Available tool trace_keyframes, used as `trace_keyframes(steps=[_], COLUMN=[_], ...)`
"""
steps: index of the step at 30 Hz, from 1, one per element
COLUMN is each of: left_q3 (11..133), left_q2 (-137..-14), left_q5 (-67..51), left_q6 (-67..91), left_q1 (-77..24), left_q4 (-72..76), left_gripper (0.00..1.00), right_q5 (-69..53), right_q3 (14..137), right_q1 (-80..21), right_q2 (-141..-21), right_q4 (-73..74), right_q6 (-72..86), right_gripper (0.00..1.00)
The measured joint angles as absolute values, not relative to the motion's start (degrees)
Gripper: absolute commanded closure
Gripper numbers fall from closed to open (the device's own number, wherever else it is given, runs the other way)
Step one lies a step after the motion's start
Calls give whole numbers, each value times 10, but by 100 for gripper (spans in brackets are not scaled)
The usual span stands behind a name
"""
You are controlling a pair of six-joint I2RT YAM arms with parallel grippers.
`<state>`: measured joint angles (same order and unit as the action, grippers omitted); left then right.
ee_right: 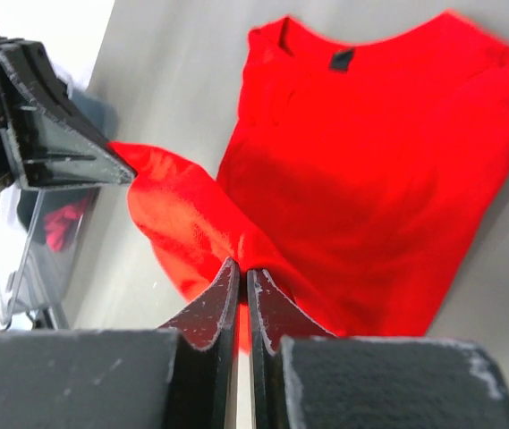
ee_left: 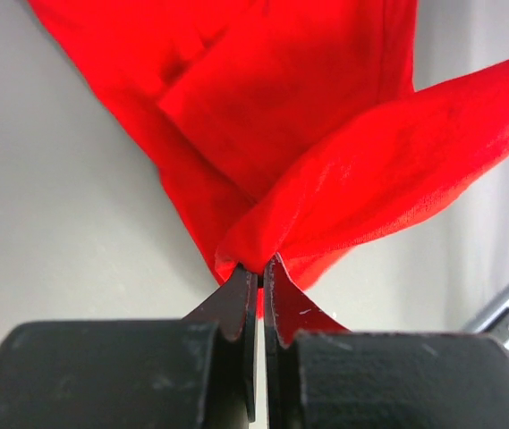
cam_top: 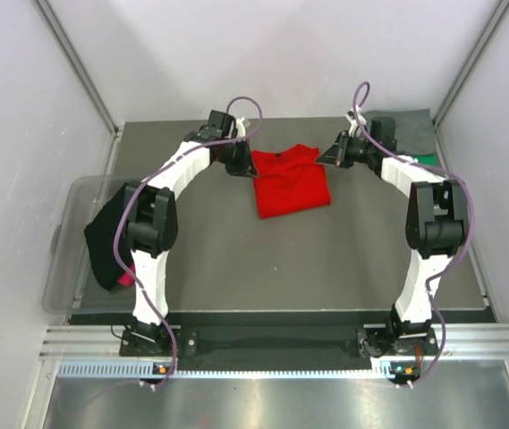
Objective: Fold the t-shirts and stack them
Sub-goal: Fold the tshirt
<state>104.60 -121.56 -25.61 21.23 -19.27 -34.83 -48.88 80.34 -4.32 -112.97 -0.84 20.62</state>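
L jaws nearly shut, just a thin slit, pinching a bunched corner of the red t-shirt (cam_top: 292, 186). R jaws likewise closed to a sliver on a raised fold of same shirt. Shirt lies on counter (cam_top: 236, 268) toward far edge, btwn both arms. Black t-shirt (cam_top: 102, 237) lies in tub (cam_top: 66, 206) at L.

We see the red t-shirt (cam_top: 290, 183) partly folded, collar showing, at the worktop's (cam_top: 326, 259) far middle, one fold lifted. The black t-shirt (cam_top: 102, 237) lies in the tub at left; the grey t-shirt (cam_top: 406, 134) and green t-shirt (cam_top: 426, 161) lie far right.
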Motion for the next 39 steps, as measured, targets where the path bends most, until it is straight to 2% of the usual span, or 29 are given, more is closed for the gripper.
trace_keyframes(steps=[18,20,21,22,23,26,28,29,30,35,39], left_q3=[1216,1233,1240,1243,1244,1245,1245,1245,1245,1245,1221], left_q2=[-1345,-1358,-1365,-1368,-1371,-1373,-1373,-1373,-1373,-1369,-1345], left_q5=[-196,-184,-177,-168,-162,-135,-118,-110,-104,-78,-87], left_q6=[185,182,180,180,180,180,186,191,192,196,196], left_q1=[-176,-176,-176,-177,-176,-177,-176,-176,-175,-173,-171], left_q4=[-347,-347,-347,-347,-349,-351,-350,-350,-350,-350,-349], left_gripper=[100,100,100,98,89,38,33,26,25,24,29], right_q5=[-481,-477,-475,-472,-470,-469,-473,-475,-477,-480,-472], right_q3=[1048,1059,1062,1066,1070,1081,1082,1086,1086,1070,1070], right_q1=[-45,-48,-49,-51,-52,-52,-52,-52,-52,-48,-40], right_q2=[-1318,-1330,-1335,-1340,-1345,-1354,-1354,-1354,-1352,-1332,-1317], right_q4=[-22,-24,-26,-27,-30,-34,-35,-35,-33,-8,42], right_q6=[227,230,229,230,230,227,224,220,214,173,124], right_gripper=[100,81,74,70,63,55,50,50,49,41,37])
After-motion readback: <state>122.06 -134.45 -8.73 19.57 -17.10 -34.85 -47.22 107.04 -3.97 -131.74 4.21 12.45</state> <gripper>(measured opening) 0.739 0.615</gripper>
